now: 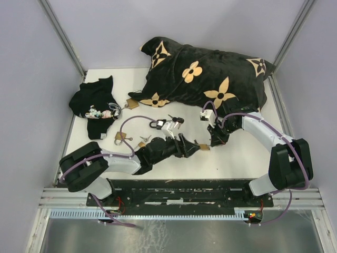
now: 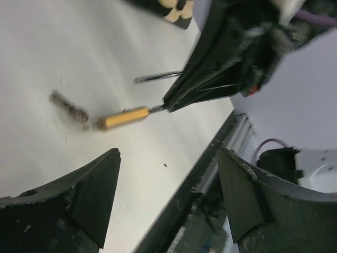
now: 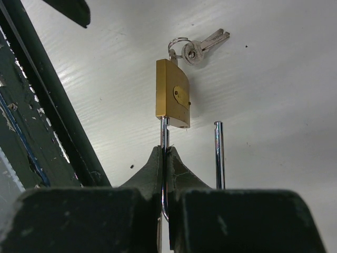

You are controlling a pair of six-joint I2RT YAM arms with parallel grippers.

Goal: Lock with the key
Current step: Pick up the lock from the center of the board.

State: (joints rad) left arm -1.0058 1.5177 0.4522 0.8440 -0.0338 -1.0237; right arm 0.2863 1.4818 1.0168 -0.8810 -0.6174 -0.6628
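A brass padlock [image 3: 172, 100] hangs over the white table with its long shackle [image 3: 218, 153] open. My right gripper [image 3: 165, 150] is shut on one leg of that shackle. A key [image 3: 197, 48] on a ring sits at the lock's far end. From above, the padlock [image 1: 202, 147] lies between both grippers, near the table's front. My left gripper [image 1: 190, 146] is just left of it. In the left wrist view, my left gripper [image 2: 168, 154] is open and empty, with the blurred padlock [image 2: 124, 117] and key [image 2: 68, 108] ahead of it.
A black cushion with tan flowers [image 1: 205, 74] fills the back right. A black cloth [image 1: 95, 108] lies at the back left. Other padlocks [image 1: 158, 125] with keys and a black padlock [image 1: 129, 122] lie mid-table. The dark front rail [image 1: 179, 187] runs below the arms.
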